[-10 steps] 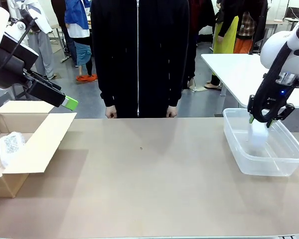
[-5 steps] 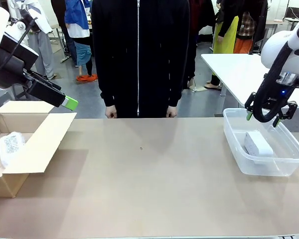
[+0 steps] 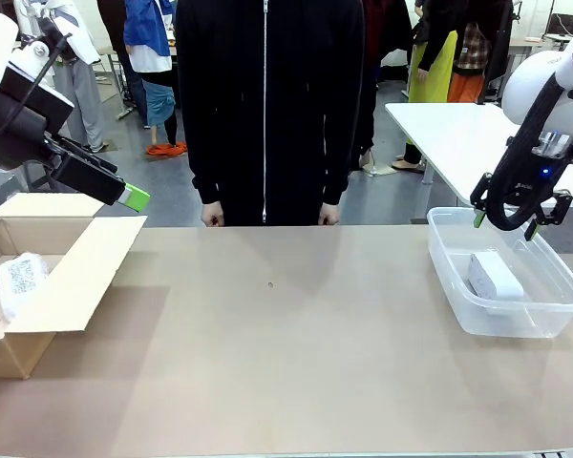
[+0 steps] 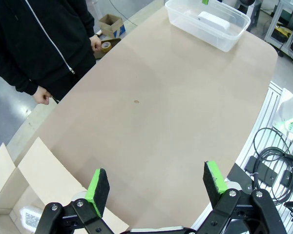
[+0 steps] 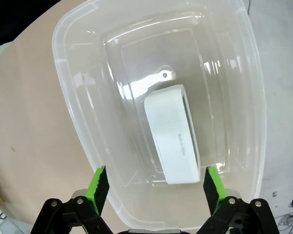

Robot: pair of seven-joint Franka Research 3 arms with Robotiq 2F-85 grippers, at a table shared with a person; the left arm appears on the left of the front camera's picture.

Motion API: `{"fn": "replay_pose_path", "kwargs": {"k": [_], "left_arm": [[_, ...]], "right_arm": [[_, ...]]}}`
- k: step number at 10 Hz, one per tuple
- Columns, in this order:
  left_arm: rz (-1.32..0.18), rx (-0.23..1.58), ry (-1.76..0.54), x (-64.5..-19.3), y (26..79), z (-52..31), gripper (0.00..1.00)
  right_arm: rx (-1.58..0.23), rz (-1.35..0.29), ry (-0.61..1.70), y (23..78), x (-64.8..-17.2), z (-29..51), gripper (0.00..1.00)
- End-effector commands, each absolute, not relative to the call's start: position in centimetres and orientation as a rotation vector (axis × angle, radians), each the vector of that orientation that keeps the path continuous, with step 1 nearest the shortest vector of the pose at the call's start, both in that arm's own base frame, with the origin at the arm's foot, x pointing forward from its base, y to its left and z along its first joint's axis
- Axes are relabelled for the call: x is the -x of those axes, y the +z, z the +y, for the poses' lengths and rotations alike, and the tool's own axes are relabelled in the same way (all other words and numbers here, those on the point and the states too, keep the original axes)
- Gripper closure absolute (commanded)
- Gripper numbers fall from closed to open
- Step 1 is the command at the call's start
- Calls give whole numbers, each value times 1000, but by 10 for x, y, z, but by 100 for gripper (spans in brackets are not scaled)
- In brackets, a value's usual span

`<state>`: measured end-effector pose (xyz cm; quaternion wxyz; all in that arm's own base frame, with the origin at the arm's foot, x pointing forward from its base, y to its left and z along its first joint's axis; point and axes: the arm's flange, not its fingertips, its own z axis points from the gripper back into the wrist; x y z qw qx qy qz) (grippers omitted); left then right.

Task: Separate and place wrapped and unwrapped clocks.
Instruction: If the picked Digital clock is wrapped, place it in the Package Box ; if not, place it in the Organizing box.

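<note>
The right tool (image 3: 513, 221) hangs above the clear plastic bin (image 3: 456, 277) at the right end of the surface (image 3: 286, 353), its jaws spread wide and holding nothing; in the right wrist view its green pads (image 5: 98, 185) stand either side of the bin's interior with clear air between them. The unwrapped clock (image 5: 173, 133), a smooth white rectangular block with rounded corners, lies flat on the bin floor, free of the tool, with a line of small print on its upper face too fine to read. The left tool (image 4: 156, 186) is raised over the left end of the surface near an open cardboard box (image 3: 62, 277), jaws fully apart and empty. Inside that box a wrapped bundle (image 3: 19, 282) in whitish bubble wrap is visible, showing a speckled grey face; a second pale item at the box's left edge is cut off and cannot be identified. A person (image 3: 267, 105) in a dark zipped jacket stands at the far side, hands down at the surface edge.
</note>
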<state>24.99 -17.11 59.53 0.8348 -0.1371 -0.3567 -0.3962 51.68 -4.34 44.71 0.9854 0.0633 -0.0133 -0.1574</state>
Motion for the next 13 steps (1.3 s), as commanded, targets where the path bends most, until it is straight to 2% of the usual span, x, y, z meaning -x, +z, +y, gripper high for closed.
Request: {"fn": "replay_pose_path", "kwargs": {"k": [1, 3, 4, 7, 9, 13], "left_arm": [[-763, 302, -837, -250, 596, -172, 0], [-763, 302, -837, -250, 596, -172, 0], [-763, 302, -837, -250, 596, -172, 0], [-763, 302, -837, -250, 596, -172, 0], [-763, 302, -837, -250, 596, -172, 0], [-763, 302, -837, -250, 596, -172, 0]], "right_arm": [[-109, -23, -287, 459, -512, -40, 0], [-90, -18, -240, 491, -498, -30, 0], [-62, 69, -254, 512, -489, -25, 0], [-81, 16, -224, 574, -469, -12, 0], [-85, -78, -184, 605, -460, -5, 0], [-71, -134, -195, 604, -470, 14, 0]]}}
